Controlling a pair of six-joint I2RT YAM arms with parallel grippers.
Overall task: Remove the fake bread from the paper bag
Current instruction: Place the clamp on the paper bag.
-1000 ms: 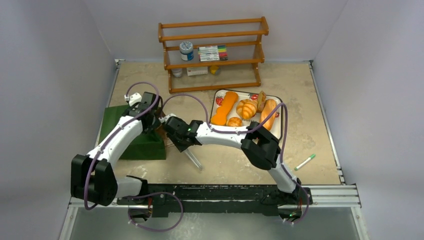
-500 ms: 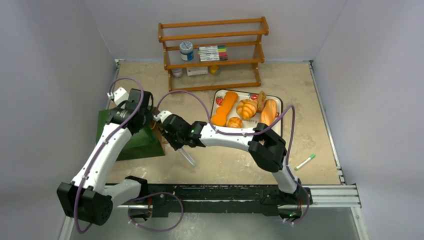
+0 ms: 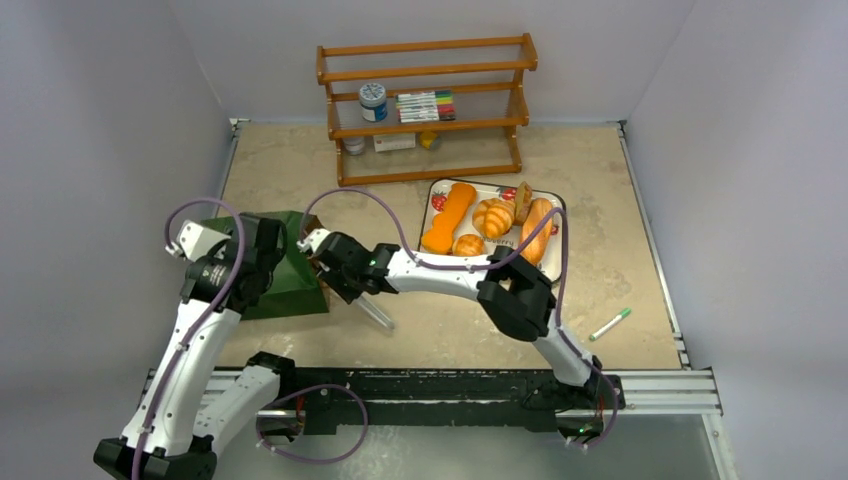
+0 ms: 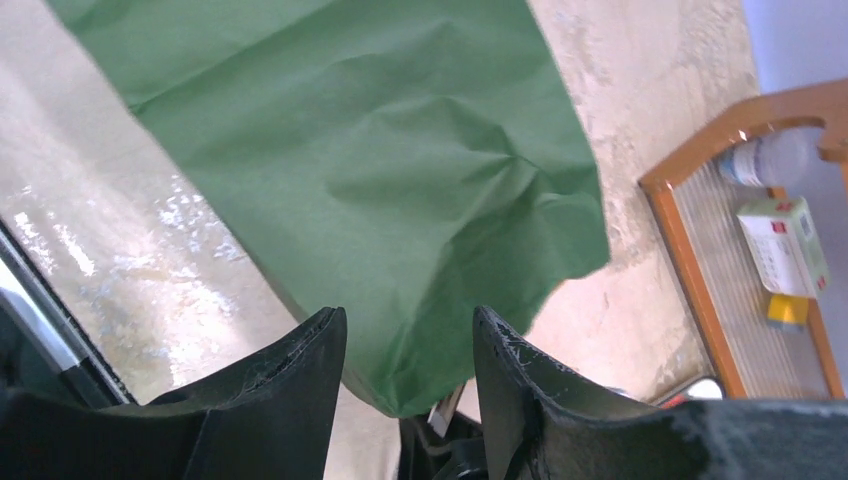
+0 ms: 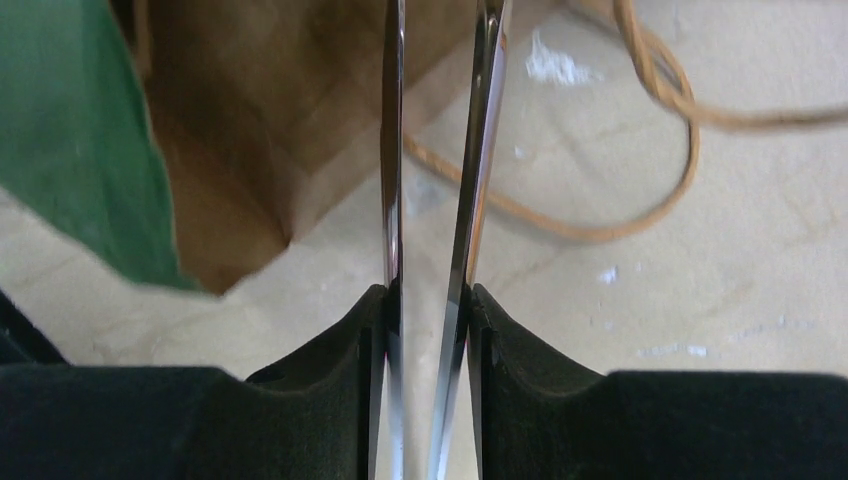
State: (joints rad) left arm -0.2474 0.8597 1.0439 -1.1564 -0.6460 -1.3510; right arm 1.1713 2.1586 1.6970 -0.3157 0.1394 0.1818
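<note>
The dark green paper bag [image 3: 290, 275] lies on the table at the left, its brown inside [image 5: 250, 120] and a tan string handle [image 5: 640, 150] showing in the right wrist view. The fake bread lies on the strawberry tray [image 3: 556, 212]: a long orange piece [image 3: 447, 215], a croissant [image 3: 492, 217], a bun [image 3: 468, 243], a loaf [image 3: 537, 225] and a small dark piece [image 3: 523, 200]. My left gripper [image 3: 265, 268] [image 4: 410, 335] hangs open over the bag's green paper [image 4: 380, 180], holding nothing. My right gripper [image 3: 352, 288] [image 5: 432, 300] is shut on metal tongs [image 3: 375, 312] [image 5: 392, 150] just outside the bag's mouth.
A wooden shelf [image 3: 425, 105] [image 4: 700, 260] with a jar, markers and small boxes stands at the back. A green marker pen [image 3: 609, 324] lies on the table at the right. Grey walls close in both sides.
My left arm has swung left and toward the near edge, off the bag's far end, and its jaws have widened. The bag shifted slightly. The right gripper with the tongs moved a little left.
</note>
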